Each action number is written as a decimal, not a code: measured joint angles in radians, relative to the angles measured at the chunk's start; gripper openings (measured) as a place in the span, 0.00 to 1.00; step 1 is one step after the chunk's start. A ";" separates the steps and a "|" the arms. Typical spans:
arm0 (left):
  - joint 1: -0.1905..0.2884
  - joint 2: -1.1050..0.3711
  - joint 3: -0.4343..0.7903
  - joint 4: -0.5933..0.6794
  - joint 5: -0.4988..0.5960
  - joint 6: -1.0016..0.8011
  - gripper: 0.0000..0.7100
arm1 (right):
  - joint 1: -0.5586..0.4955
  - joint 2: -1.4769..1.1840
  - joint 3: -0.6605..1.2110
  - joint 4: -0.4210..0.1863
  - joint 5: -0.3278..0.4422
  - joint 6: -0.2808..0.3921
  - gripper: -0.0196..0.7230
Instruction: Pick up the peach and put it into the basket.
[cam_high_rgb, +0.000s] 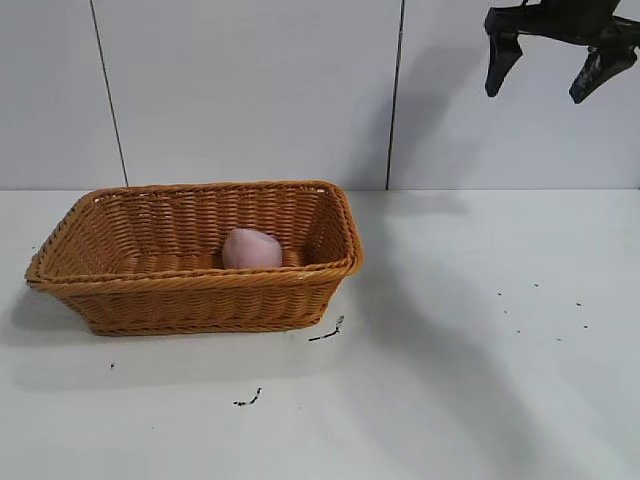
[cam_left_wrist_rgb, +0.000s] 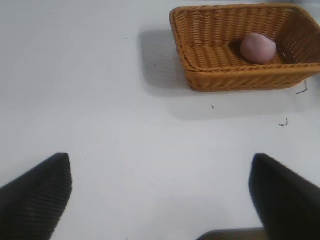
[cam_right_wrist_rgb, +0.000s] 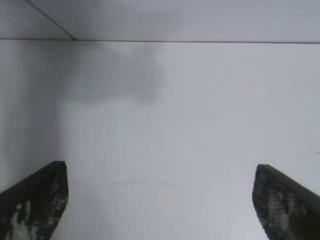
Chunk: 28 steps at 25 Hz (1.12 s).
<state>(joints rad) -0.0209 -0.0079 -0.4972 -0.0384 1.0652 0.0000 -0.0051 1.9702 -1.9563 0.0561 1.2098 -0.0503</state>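
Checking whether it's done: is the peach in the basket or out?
In. The peach lies on the floor of the basket, inside its rim, in both the exterior and left wrist views.

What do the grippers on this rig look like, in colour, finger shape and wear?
Both are black. The right gripper has two tapering, wedge-shaped fingers, with pale scuffed patches on their inner faces. The left gripper has similar dark fingers with a fine ribbed texture. No cables or markings show.

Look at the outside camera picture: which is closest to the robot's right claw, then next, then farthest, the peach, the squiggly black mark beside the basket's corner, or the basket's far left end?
From the open right gripper, top right:
1. Squiggly black mark, on the table at the basket's right corner.
2. Peach, inside the basket.
3. Basket's left end.
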 joint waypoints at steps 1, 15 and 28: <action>0.000 0.000 0.000 0.000 0.000 0.000 0.98 | 0.000 -0.060 0.069 0.000 0.000 0.000 0.96; 0.000 0.000 0.000 0.000 0.000 0.000 0.98 | 0.000 -0.951 1.073 -0.001 0.002 -0.001 0.96; 0.000 0.000 0.000 0.000 0.000 0.000 0.98 | 0.000 -1.746 1.459 -0.009 -0.180 -0.001 0.96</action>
<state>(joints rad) -0.0209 -0.0079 -0.4972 -0.0384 1.0652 0.0000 -0.0051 0.2243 -0.4970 0.0475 1.0297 -0.0512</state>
